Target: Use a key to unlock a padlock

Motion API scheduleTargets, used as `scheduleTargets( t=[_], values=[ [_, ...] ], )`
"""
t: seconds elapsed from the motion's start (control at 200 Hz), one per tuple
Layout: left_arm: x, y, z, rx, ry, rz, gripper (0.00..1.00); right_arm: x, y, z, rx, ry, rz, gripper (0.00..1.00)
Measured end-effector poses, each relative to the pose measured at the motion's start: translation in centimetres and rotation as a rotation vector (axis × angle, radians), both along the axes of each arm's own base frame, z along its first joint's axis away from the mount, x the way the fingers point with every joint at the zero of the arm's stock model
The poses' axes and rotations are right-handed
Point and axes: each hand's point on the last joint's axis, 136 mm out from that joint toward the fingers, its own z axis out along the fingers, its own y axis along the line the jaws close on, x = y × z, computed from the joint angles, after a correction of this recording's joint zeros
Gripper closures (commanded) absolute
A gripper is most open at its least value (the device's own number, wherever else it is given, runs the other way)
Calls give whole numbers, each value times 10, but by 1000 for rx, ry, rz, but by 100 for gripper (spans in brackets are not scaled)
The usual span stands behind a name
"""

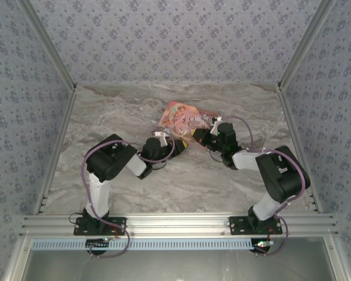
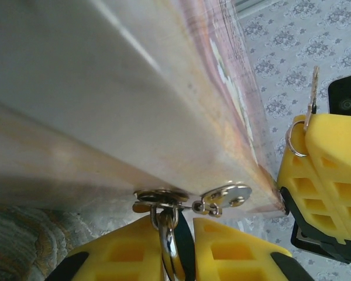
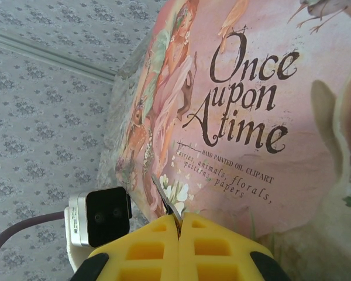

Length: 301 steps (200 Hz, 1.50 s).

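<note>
The padlock hangs from the hasp of the pink box, mid-table, pinched in the left gripper. The key, clamped in the right gripper to its right, isn't inserted yet, so inserting and turning remain.

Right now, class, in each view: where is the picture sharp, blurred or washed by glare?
Left wrist: the pink illustrated box is blurred so close, with a glare streak along its side; the silvery metal clasp is sharper. Right wrist: the box's lid lettering reads sharp. Top external: even light, faint shadows on the marble-patterned table.
</note>
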Motion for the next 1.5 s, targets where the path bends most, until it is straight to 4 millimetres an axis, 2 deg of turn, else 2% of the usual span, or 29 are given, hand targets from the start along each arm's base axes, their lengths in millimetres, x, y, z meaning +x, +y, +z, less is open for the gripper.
scheduleTargets(
  t=[0.2, 0.27, 0.39, 0.515, 0.615, 0.73, 0.819, 1.074, 1.329, 1.504],
  values=[
    [-2, 3, -2, 32, 23, -1, 89, -9, -3, 3, -38, -4, 32, 100],
    [-4, 4, -2, 50, 33, -10, 89, -19, -7, 2, -73, 5, 54, 100],
    [-8, 5, -4, 81, 34, -37, 90, -34, -18, 13, -118, -19, 88, 100],
    [-12, 5, -4, 108, 32, -70, 91, -58, -30, 23, -135, -60, 131, 100],
    [-16, 5, -4, 135, 38, -95, 92, -79, -32, 10, -140, -37, 169, 100],
    [-19, 5, -4, 155, 46, -112, 92, -102, -29, -22, -159, 43, 215, 100],
    [-20, 5, -4, 157, 47, -122, 93, -111, -24, -42, -176, 97, 243, 100],
    [-25, 0, 1, 150, 64, -165, 93, -106, -13, -69, -169, 137, 259, 100],
    [-23, 1, 3, 149, 76, -166, 94, -78, -15, -56, -128, 96, 230, 100],
    [-17, -3, 13, 131, 56, -159, 94, -67, -20, -52, -102, 102, 228, 100]
  ],
)
